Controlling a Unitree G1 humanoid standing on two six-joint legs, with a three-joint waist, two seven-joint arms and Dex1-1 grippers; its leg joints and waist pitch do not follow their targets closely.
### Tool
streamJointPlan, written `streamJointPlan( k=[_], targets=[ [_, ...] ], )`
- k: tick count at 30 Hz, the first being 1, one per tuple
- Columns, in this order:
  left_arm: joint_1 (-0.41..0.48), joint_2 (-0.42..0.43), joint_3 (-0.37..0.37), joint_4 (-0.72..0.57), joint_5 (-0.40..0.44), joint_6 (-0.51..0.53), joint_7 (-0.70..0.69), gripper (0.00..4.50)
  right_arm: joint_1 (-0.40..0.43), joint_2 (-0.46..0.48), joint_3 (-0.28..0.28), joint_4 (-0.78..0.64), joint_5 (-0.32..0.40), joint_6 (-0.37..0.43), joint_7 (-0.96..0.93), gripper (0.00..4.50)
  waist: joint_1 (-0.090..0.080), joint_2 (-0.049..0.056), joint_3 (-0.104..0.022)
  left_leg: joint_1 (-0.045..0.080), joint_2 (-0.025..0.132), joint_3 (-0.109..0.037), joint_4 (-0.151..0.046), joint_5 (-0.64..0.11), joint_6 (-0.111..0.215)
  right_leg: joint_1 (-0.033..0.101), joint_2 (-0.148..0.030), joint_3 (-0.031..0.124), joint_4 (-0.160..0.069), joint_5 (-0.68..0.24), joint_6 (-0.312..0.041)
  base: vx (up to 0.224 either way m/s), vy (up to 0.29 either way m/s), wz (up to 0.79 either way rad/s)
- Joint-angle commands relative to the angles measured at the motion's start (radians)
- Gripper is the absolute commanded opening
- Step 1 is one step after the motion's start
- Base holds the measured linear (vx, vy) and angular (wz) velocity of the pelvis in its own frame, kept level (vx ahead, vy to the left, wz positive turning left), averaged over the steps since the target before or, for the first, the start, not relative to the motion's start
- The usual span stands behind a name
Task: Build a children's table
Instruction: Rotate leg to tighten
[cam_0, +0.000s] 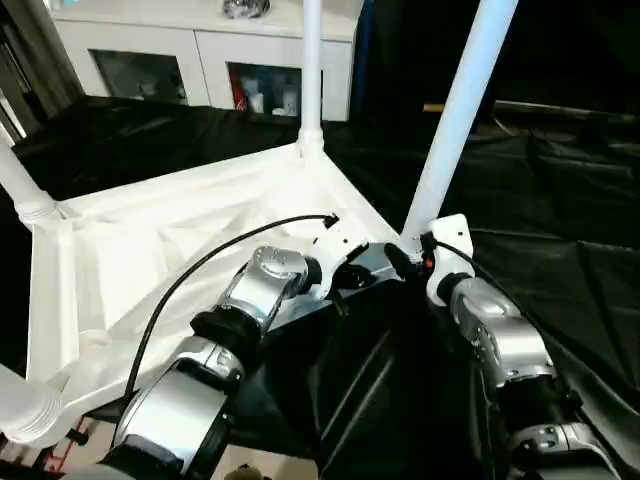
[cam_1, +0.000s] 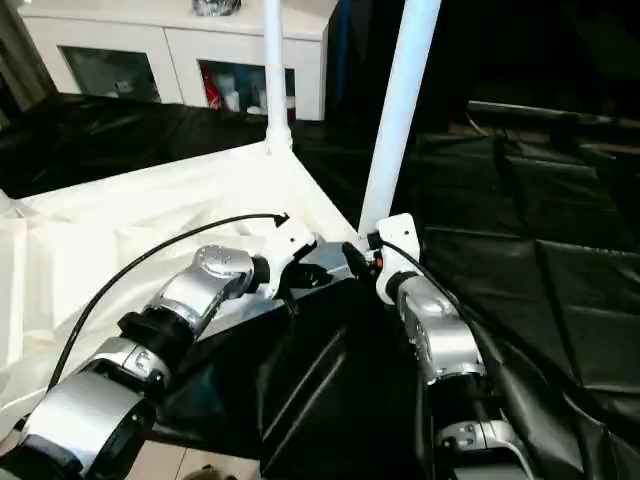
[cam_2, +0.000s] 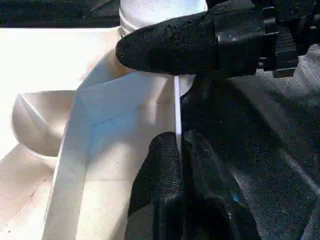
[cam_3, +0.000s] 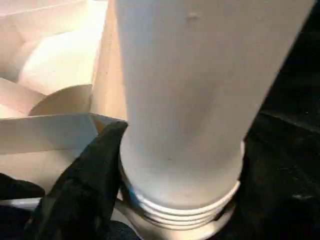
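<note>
White plastic fills the left and centre of the head view: the tabletop (cam_0: 150, 250) lies ribbed side up on the black-draped work table (cam_0: 560, 200). One leg (cam_0: 310, 70) stands upright at its far corner, top centre. A tilted leg (cam_0: 455, 120) rises toward the upper right from the near corner socket. The left gripper (cam_2: 177, 150) is pinched tight on the tabletop's thin rim beside that socket. The right gripper (cam_0: 405, 258) is clasped around the tilted leg's threaded base, one finger (cam_3: 85, 185) pressed against it.
</note>
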Motion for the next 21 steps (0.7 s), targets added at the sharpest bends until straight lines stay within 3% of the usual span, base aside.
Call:
streamJointPlan(
  k=[1,6,9,14,18,21],
  targets=[
    [-0.025,-0.057,-0.005,-0.04,-0.046,-0.09,-0.056,0.0,0.002,0.036,0.106,-0.001,0.007,0.001,0.11,3.65,0.004,-0.015,-0.067,0.001,0.017,-0.004,-0.068,-0.182,0.044,0.061,-0.062,0.049,-0.084,-0.258,-0.163,0.0,0.0,0.0],
    [0.007,-0.01,-0.022,-0.089,-0.057,-0.09,-0.148,0.0,0.016,-0.039,0.114,-0.046,0.032,-0.002,0.242,3.65,0.005,-0.018,-0.069,-0.001,0.018,-0.002,-0.064,-0.148,0.071,0.065,-0.061,0.049,-0.076,-0.186,-0.185,0.0,0.0,0.0],
    [0.029,0.022,-0.03,-0.126,-0.065,-0.094,-0.213,0.0,0.046,-0.109,0.136,-0.096,0.047,-0.019,0.371,3.65,0.009,-0.019,-0.066,0.0,0.02,-0.001,-0.064,-0.164,0.08,0.064,-0.063,0.049,-0.081,-0.219,-0.187,0.0,0.0,0.0],
    [0.096,0.105,-0.063,-0.252,-0.102,-0.085,-0.399,0.0,0.088,-0.243,0.122,-0.187,0.104,-0.013,0.573,3.65,0.024,-0.016,-0.064,0.005,0.029,-0.002,-0.067,-0.2,0.076,0.057,-0.065,0.051,-0.084,-0.278,-0.181,0.0,0.0,0.0],
    [0.126,0.157,-0.071,-0.312,-0.109,-0.077,-0.465,0.0,0.13,-0.344,0.134,-0.257,0.137,0.013,0.723,3.65,0.033,-0.015,-0.064,0.011,0.032,0.0,-0.066,-0.212,0.075,0.053,-0.062,0.054,-0.079,-0.25,-0.19,0.0,0.0,0.0],
    [0.139,0.178,-0.075,-0.34,-0.115,-0.066,-0.492,0.0,0.147,-0.379,0.144,-0.281,0.146,0.028,0.77,3.65,0.038,-0.017,-0.064,0.006,0.03,-0.001,-0.067,-0.21,0.07,0.055,-0.063,0.052,-0.079,-0.263,-0.186,0.0,0.0,0.0]
  ],
)
